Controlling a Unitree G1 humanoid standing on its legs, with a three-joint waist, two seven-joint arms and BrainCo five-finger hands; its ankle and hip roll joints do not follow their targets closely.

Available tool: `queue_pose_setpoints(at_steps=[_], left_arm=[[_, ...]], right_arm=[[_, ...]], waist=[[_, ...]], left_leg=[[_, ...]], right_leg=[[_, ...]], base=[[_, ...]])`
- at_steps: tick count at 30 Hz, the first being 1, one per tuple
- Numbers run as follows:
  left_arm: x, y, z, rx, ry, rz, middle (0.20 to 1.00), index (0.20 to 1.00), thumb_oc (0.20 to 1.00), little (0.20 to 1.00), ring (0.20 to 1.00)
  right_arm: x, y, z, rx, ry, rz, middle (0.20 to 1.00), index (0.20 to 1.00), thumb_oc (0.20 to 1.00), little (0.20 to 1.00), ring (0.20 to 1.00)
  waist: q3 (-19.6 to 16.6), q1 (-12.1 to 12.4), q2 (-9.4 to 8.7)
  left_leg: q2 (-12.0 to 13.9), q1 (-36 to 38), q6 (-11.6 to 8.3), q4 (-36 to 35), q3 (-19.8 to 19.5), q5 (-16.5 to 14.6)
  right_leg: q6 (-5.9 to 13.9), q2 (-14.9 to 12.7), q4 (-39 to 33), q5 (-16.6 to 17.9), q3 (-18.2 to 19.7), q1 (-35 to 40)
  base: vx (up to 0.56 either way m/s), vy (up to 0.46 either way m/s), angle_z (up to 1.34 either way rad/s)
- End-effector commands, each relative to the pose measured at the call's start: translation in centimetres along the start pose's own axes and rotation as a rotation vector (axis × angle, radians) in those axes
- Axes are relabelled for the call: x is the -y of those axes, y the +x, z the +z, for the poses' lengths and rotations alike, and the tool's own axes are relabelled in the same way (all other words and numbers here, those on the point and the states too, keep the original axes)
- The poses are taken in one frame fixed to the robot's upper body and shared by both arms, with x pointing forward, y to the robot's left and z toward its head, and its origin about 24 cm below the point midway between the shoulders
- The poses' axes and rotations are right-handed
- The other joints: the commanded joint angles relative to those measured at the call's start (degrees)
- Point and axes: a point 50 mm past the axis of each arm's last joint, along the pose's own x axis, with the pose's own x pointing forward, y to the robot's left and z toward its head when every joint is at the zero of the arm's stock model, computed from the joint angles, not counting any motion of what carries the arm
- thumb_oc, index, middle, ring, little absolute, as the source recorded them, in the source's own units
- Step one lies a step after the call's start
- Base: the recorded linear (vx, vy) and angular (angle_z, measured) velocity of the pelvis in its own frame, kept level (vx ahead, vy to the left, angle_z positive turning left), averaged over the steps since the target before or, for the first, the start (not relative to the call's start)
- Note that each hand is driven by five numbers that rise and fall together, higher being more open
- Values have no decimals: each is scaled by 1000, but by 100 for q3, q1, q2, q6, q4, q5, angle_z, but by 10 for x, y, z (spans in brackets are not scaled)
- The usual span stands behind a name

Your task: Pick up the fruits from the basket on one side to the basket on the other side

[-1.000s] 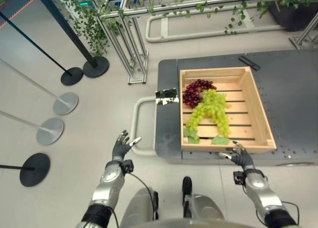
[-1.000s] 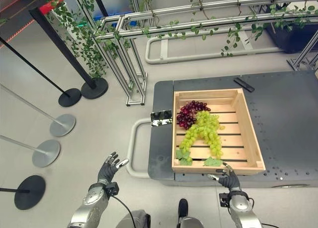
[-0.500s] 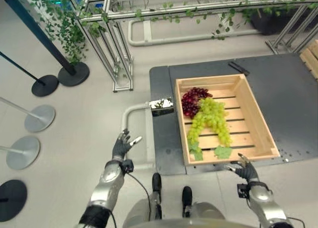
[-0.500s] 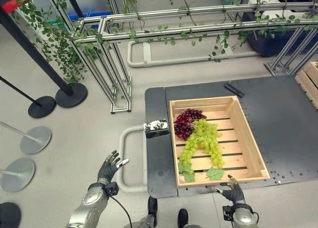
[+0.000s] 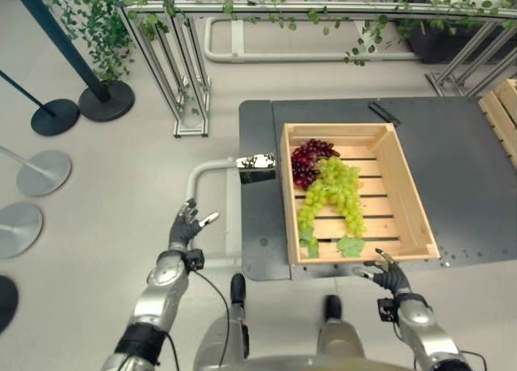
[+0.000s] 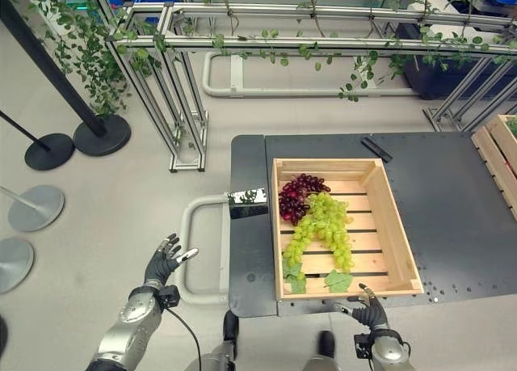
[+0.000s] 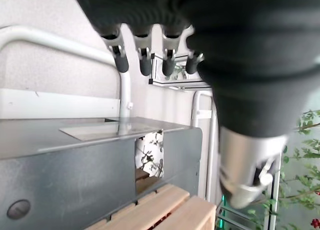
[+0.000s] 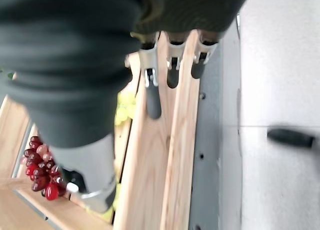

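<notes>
A wooden crate (image 5: 408,195) stands on the dark grey desk (image 5: 464,161), near the desk's left end and close to its front edge. Inside the crate lie the grapes: a green bunch (image 5: 335,195) stretches across the slats, and a dark red bunch (image 5: 307,157) lies at the far left corner, touching the green one. Two green leaves (image 5: 350,246) lie at the near end of the green bunch, by the crate's front wall.

The right hand (image 5: 386,271) is just in front of the crate's front wall, at its right part. Its fingers are straight and spread and it holds nothing. In the right wrist view the fingers (image 8: 153,97) reach over the wooden wall, with the green grapes (image 8: 125,105) and the red grapes (image 8: 40,170) visible behind it. I cannot tell if the fingertips touch the wood.

The left hand (image 5: 185,225) is over the floor, well apart from the crate, to the left of the desk. Its fingers are also spread wide and it is empty. Beside it is a white tube handle (image 5: 202,177) that is joined to the left end of the desk, and a small shiny plate (image 5: 257,159) sits at the desk's left edge, just beside the crate.

A small black bar (image 5: 384,113) lies on the desk behind the crate. At the right edge another wooden crate (image 5: 502,116) is partly seen. Behind the desk stands a metal frame (image 6: 174,72) with green vines, and round post bases (image 5: 40,171) stand on the floor at the left.
</notes>
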Motion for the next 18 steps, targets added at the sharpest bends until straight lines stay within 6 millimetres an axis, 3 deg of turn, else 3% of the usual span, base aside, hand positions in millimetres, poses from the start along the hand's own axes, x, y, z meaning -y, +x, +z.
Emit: queue_pose_setpoints(at_steps=[1, 3, 5, 7, 11, 13, 14, 15, 16, 17, 18], left_arm=[[5, -2, 16, 92, 4, -18, 1000, 1000, 1000, 1000, 1000], [3, -1, 17, 91, 5, -14, 1000, 1000, 1000, 1000, 1000], [0, -2, 18, 94, -8, -4, 1000, 1000, 1000, 1000, 1000], [2, -4, 13, 77, -43, -6, 1000, 1000, 1000, 1000, 1000], [1, -11, 3, 50, -118, 13, 1000, 1000, 1000, 1000, 1000], [7, -12, 1, 40, -123, -5, 1000, 1000, 1000, 1000, 1000], [10, -12, 1, 37, -132, -10, 1000, 1000, 1000, 1000, 1000], [14, -10, 1, 34, -129, -20, 1000, 1000, 1000, 1000, 1000], [16, -9, 0, 29, -123, -32, 1000, 1000, 1000, 1000, 1000], [16, -9, 1, 30, -123, -33, 1000, 1000, 1000, 1000, 1000], [17, -10, -1, 27, -123, -38, 1000, 1000, 1000, 1000, 1000]], right_arm=[[15, 14, 62, 234, 11, -56, 1000, 1000, 1000, 1000, 1000], [17, 14, 60, 223, 2, -50, 1000, 1000, 1000, 1000, 1000], [17, 13, 61, 227, -13, -40, 1000, 1000, 1000, 1000, 1000], [20, 14, 62, 226, -52, -42, 1000, 1000, 1000, 1000, 1000], [27, 14, 78, 279, -133, -46, 1000, 1000, 1000, 1000, 1000], [30, 15, 86, 301, -171, -66, 1000, 1000, 1000, 1000, 1000], [34, 16, 89, 307, -188, -81, 1000, 1000, 1000, 1000, 1000], [39, 17, 93, 316, -209, -104, 1000, 1000, 1000, 1000, 1000], [39, 17, 97, 324, -237, -106, 1000, 1000, 1000, 1000, 1000], [39, 17, 97, 324, -237, -106, 1000, 1000, 1000, 1000, 1000], [36, 19, 97, 319, -250, -88, 1000, 1000, 1000, 1000, 1000]], waist=[[-457, 73, -173], [-512, 145, -202], [-558, 240, -205], [-609, 251, -85], [-497, 301, 123], [-351, 338, 214], [-287, 324, 244], [-246, 250, 239], [-250, 213, 204], [-268, 210, 205], [-304, 239, 173]], left_leg=[[444, 382, -476, -4, 315, -527], [550, 369, -556, -4, 292, -512], [720, 311, -690, -4, 211, -438], [859, 277, -815, -4, 114, -365], [1209, 158, -993, 421, -7, -180], [1346, 35, -1116, 477, -59, 149], [1362, -43, -1106, 482, 19, 292], [1344, -199, -1004, 622, 389, 303], [1268, -222, -884, 854, 640, 105], [1266, -268, -874, 873, 634, 110], [1107, -232, -795, 917, 519, -118]], right_leg=[[-30, 269, 653, 744, 367, -402], [-4, 287, 622, 567, 420, -273], [-32, 378, 317, 343, 185, -102], [-75, 482, -215, 236, -48, 184], [-328, 864, -215, -71, -221, 386], [-435, 1017, -215, -191, -407, 497], [-473, 1038, -215, -218, -511, 542], [-514, 1032, -215, -234, -698, 545], [-571, 1059, -215, -266, -802, 507], [-570, 1057, -215, -248, -803, 473], [-560, 1102, -215, -234, -808, 428]], base=[[36, -234, 41], [22, -316, 45], [-12, -343, 5], [-18, -319, 19], [-29, -315, 15], [-84, -214, 18], [-149, -186, 35], [-191, -227, 45], [-157, -172, 89], [-117, -176, 89], [-54, -147, 85]])
